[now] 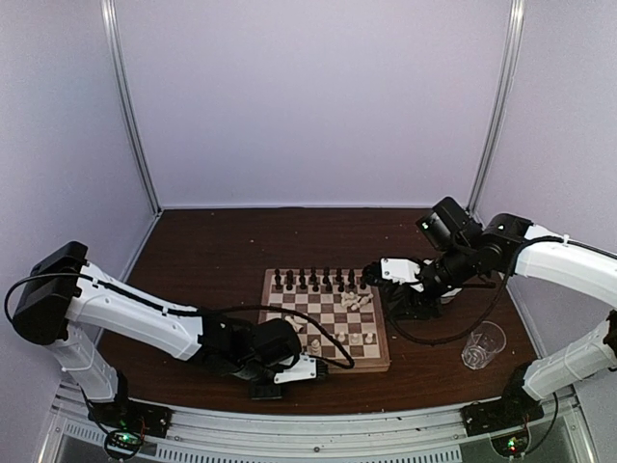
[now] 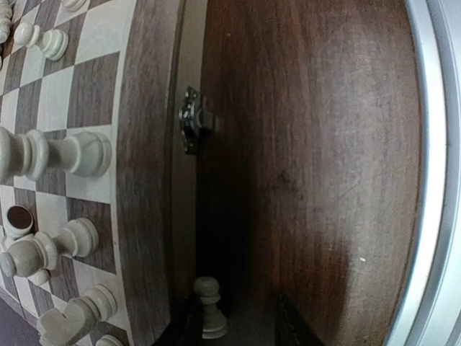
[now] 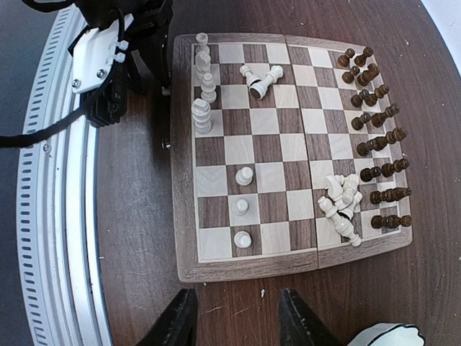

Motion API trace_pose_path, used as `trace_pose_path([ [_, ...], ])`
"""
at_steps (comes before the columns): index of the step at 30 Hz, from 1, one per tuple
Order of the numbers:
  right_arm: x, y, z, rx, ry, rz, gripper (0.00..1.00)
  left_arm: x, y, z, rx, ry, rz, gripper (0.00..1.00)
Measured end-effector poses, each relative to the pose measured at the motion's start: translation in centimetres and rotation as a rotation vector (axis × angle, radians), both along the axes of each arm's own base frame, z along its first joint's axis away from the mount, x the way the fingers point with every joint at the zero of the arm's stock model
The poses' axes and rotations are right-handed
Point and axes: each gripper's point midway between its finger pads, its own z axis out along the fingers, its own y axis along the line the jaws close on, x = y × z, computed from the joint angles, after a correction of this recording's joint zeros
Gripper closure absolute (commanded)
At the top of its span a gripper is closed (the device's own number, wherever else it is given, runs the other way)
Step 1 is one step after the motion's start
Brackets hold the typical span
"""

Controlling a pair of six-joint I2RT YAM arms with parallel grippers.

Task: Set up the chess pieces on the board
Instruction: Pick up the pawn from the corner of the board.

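On a dark wooden table (image 1: 193, 251), the board (image 3: 216, 270) lies just ahead of the right gripper (image 3: 234, 324), whose jaws are spread and empty. A white pawn (image 2: 209, 306) is framed between the fingers of the left gripper (image 2: 234, 328), beside the board; whether it is clamped cannot be told.

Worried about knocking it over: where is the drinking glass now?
In the top view the glass stands on the table, right of the board, by its near corner, beside the right arm.
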Motion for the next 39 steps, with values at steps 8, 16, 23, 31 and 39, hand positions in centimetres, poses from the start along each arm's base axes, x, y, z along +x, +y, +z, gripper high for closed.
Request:
trace_pose_path([
  [8, -0.1, 0.0, 0.0, 0.004, 0.004, 0.002, 0.59, 0.7, 0.6, -0.6, 0.038, -0.037, 0.018, 0.67],
  [16, -0.2, 0.1, 0.1, 0.011, 0.01, 0.008, 0.59, 0.7, 0.8, -0.6, 0.044, -0.037, 0.033, 0.71],
  [23, -0.2, 0.2, -0.1, 0.009, 0.017, 0.01, 0.6, 0.7, 1.0, -0.7, 0.05, -0.03, 0.044, 0.74],
  [31, -0.2, 0.2, -0.2, 0.007, 0.021, 0.01, 0.6, 0.9, 1.3, -0.7, 0.048, -0.026, 0.09, 0.68],
  [39, -0.3, 0.3, -0.2, 0.01, 0.024, 0.013, 0.6, 1.2, 2.0, -0.7, 0.064, -0.037, 0.159, 0.74],
])
